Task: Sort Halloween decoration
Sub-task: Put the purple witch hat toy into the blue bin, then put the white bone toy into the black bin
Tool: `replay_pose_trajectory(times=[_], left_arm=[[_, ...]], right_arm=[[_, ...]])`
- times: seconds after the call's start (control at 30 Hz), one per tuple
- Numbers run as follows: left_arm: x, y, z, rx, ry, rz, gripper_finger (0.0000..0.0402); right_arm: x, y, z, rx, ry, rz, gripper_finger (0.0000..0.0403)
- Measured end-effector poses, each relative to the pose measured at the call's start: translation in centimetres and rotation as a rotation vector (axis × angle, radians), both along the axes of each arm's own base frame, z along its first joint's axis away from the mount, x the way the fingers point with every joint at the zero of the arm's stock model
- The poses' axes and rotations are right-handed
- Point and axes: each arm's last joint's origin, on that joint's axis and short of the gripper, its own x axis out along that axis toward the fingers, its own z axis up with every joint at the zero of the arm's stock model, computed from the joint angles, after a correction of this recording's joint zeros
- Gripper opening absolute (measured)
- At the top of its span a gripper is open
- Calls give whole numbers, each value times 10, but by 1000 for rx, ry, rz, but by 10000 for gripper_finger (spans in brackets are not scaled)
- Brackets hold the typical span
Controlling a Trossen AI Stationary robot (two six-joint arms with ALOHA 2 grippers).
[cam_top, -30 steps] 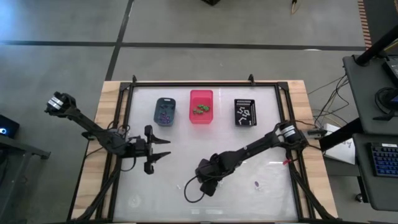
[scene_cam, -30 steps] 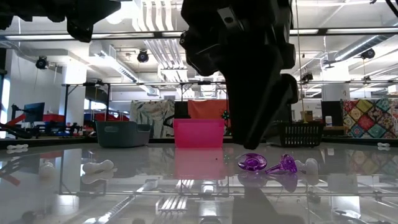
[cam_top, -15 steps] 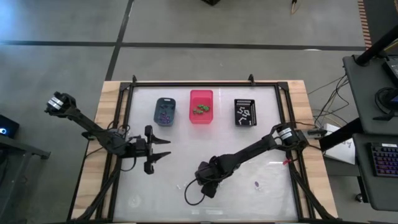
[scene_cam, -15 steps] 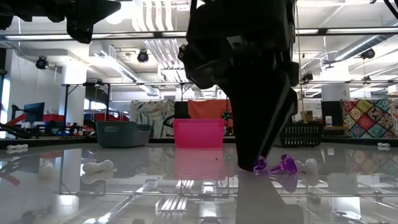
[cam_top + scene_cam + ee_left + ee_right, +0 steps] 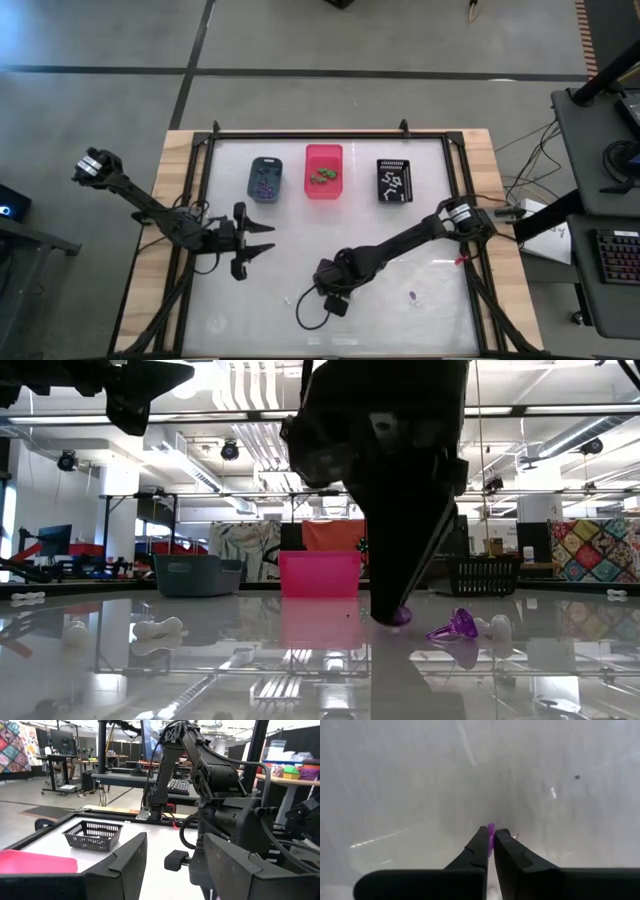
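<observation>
My right gripper [image 5: 322,289] is down at the glass table's near middle, shut on a small purple trinket [image 5: 401,616], one piece of the Halloween decoration. A second purple trinket [image 5: 455,626] lies on the table just beside it. White trinkets [image 5: 160,628] [image 5: 497,627] rest on the glass. My left gripper [image 5: 270,238] hovers open at the table's left middle, holding nothing. My right gripper pinches the purple trinket between its two fingertips [image 5: 484,836]; only a thin purple sliver [image 5: 491,829] shows between them. The fingers point down at the table from above. The trinket sits at the glass surface; whether it is lifted clear I cannot tell.
Three bins stand in a row at the far side: blue-grey [image 5: 265,179], pink [image 5: 323,171] and black mesh [image 5: 395,180]. A dark frame [image 5: 330,135] borders the table. Bare glass lies between the bins and my right gripper.
My right gripper has come down onto the purple trinket lying on the glass and has shut on it. The trinket, earlier fully in view beside the fingers, now shows only as a bit between the tips. The second purple trinket has stayed in place.
</observation>
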Motion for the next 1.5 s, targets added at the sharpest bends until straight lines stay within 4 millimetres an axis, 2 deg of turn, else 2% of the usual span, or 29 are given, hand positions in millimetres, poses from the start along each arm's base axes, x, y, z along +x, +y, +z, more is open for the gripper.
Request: replay_pose_trajectory(times=[0.17, 0.3, 0.43, 0.6, 0.77, 0.93, 1.03, 1.13, 1.5], left_arm=[[0, 0, 0, -77, -7, -4, 181], [0, 0, 0, -141, -13, -9, 181], [0, 0, 4, -200, -50, -16, 181], [-1, 0, 11, -238, -115, -20, 181], [-5, 3, 24, -243, -221, -18, 181], [-11, 7, 33, -206, -271, -7, 181], [-14, 9, 35, -198, -282, -4, 181], [-14, 9, 35, -179, -275, -1, 181], [-14, 8, 34, -140, -264, 6, 181]], right_arm=[[0, -12, 22, -26, -66, 88, 9], [5, -34, 42, -118, -171, 152, 9], [22, -73, 65, -239, -363, 185, 9], [56, -137, 84, -390, -696, 176, 9], [81, -202, 75, -498, -921, 30, 9], [93, -244, 50, -520, -1032, -103, 9], [94, -258, 36, -506, -1032, -159, 13], [95, -264, 28, -487, -1022, -191, 30], [94, -266, 32, -475, -1034, -204, 117]])
